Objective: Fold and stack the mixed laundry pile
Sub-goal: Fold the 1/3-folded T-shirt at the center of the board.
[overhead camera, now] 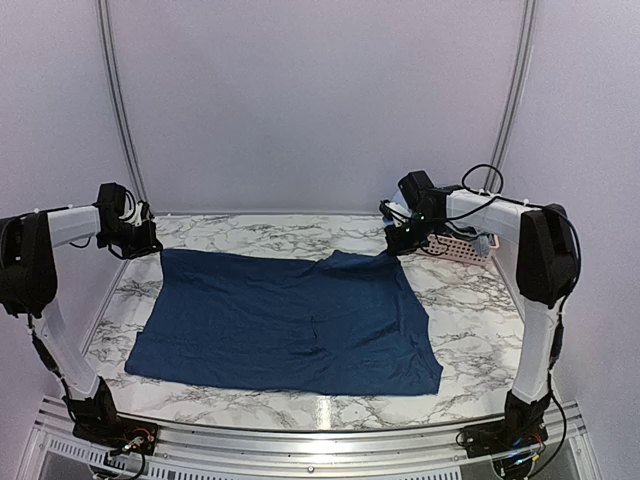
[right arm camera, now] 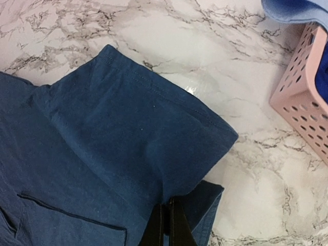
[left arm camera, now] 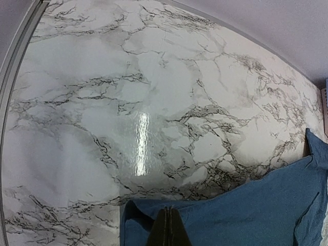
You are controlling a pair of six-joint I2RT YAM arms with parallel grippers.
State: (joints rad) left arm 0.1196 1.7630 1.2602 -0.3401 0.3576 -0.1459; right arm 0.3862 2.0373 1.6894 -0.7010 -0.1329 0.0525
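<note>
A dark navy shirt [overhead camera: 290, 320] is spread out with its far edge held up over the marble table [overhead camera: 470, 310]. My left gripper [overhead camera: 150, 245] is shut on its far left corner; in the left wrist view the closed fingers [left arm camera: 167, 228] pinch the blue cloth [left arm camera: 246, 215]. My right gripper [overhead camera: 398, 240] is shut on the far right corner by the sleeve; in the right wrist view the fingertips [right arm camera: 168, 225] clamp a fold of the shirt [right arm camera: 118, 138]. More laundry, light blue [right arm camera: 294, 10] and bright blue, lies in the pink basket [overhead camera: 458, 245].
The pink perforated basket [right arm camera: 302, 97] stands at the far right of the table, just behind my right gripper. White walls and metal rails enclose the table on three sides. Bare marble [left arm camera: 128, 102] lies beyond the shirt's far edge.
</note>
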